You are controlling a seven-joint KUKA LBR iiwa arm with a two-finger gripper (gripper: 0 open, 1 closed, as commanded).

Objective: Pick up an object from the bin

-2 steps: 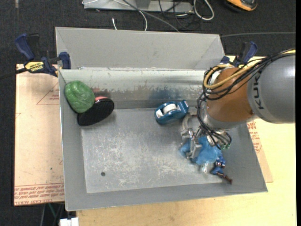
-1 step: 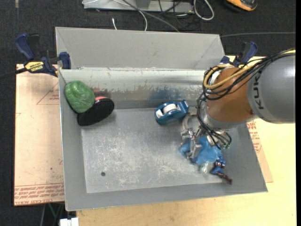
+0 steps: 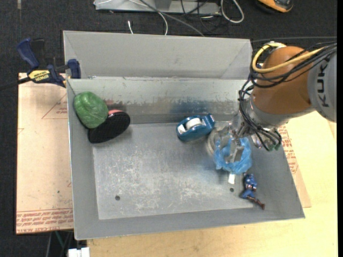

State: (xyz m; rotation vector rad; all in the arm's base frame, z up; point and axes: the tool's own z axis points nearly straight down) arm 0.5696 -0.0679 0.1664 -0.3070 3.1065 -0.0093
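Gripper (image 3: 234, 153) down on the blue wrapper (image 3: 220, 157), right side of the bin (image 3: 161, 186).
I cannot tell if it is spread or pinching; tape dispenser (image 3: 195, 127) just left, small blue figure (image 3: 249, 186) near, green lump (image 3: 91, 110) far left.

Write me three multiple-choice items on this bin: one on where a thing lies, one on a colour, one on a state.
1. Where in the bin does the green lump lie?
A. back left corner
B. front right corner
C. middle of the floor

2. What colour is the tape dispenser near the back wall?
A. red
B. blue and white
C. yellow

3. Where is the gripper?
A. outside the bin, on its left
B. over the green lump
C. down in the bin, at a crumpled blue thing on the right

Key: 1 A, it sits by the left wall at the back, against a black oval thing. 2 B, its body is blue with a white patch. 3 C, the arm's end meets the blue crumple.
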